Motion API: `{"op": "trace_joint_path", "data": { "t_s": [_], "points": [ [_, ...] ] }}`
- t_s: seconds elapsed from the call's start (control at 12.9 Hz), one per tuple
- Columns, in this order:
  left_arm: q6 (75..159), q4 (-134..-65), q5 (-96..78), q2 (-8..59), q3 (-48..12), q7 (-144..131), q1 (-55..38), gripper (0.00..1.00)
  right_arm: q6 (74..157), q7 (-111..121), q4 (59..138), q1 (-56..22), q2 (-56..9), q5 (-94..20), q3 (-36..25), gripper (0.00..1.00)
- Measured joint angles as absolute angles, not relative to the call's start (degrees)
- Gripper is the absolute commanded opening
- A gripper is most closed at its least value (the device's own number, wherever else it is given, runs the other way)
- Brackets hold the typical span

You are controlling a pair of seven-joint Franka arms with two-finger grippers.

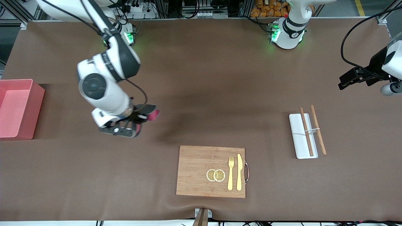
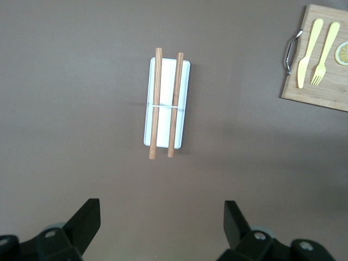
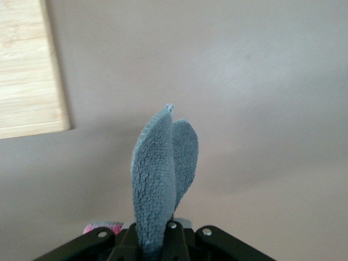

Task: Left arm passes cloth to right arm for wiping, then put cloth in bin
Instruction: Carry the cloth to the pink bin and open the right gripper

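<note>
**Right arm has the cloth**

The right pincer (image 1: 143,116) is clamped on the cloth (image 3: 162,174), which is up over bare counter (image 1: 201,81) between the bin (image 1: 19,108) and the wooden board (image 1: 194,171). The left pincer (image 2: 162,217) waits spread and empty over the chopsticks (image 2: 166,103).

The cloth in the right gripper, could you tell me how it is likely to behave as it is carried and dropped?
The cloth, pinched in the shut right gripper above bare table, stands in a soft fold, so it is probably floppy yet light. Its fuzzy pile suggests it grips rather than slips. Released over the bin, it would likely crumple, not roll.
</note>
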State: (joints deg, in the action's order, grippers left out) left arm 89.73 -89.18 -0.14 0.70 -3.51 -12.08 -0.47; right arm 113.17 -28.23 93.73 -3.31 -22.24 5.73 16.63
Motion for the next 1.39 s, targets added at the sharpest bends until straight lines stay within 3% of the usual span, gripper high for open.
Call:
{"op": "trace_joint_path", "data": {
  "t_s": [0.7,1.08,1.39],
  "points": [
    [89.7,-89.5,-0.1,0.8,-5.1,-12.1,-1.0,1.00,115.3,27.4,93.3,31.4,-24.2,8.7,15.8,0.00],
    [89.8,-89.5,-0.1,1.0,-5.1,-12.1,-1.0,1.00,115.8,50.2,89.8,45.0,-25.7,11.1,15.8,0.00],
    [90.1,-89.6,-0.1,1.4,-5.1,-12.1,-1.0,1.00,124.2,62.1,86.7,52.5,-33.1,11.3,15.7,0.02]
  ]
}}
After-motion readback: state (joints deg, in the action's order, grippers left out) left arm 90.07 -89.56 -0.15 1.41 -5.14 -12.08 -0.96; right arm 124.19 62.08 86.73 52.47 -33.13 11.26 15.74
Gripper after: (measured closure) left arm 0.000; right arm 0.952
